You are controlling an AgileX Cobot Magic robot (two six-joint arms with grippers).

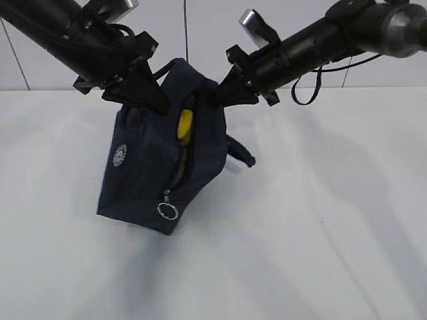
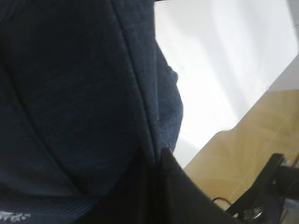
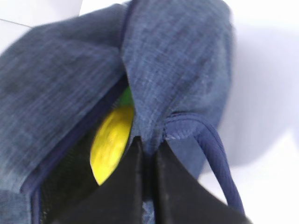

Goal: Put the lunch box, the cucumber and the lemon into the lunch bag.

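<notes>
The navy lunch bag [image 1: 143, 177] hangs tilted over the white table, its zipper open, ring pull [image 1: 167, 211] hanging at the front. The yellow lemon [image 1: 185, 127] shows inside the opening, also in the right wrist view [image 3: 110, 140], with a sliver of green, the cucumber [image 3: 125, 96], above it. The lunch box is hidden. My left gripper [image 1: 155, 100] is shut on the bag's left top edge; the fabric [image 2: 70, 93] fills the left wrist view. My right gripper [image 1: 223, 90] is shut on the bag's right top edge [image 3: 177, 70], beside a handle loop [image 3: 219, 158].
The white table [image 1: 320, 220] spreads around the bag, with a white tiled wall [image 1: 200, 40] behind. In the left wrist view the table edge and a wooden floor [image 2: 243, 149] show at the right.
</notes>
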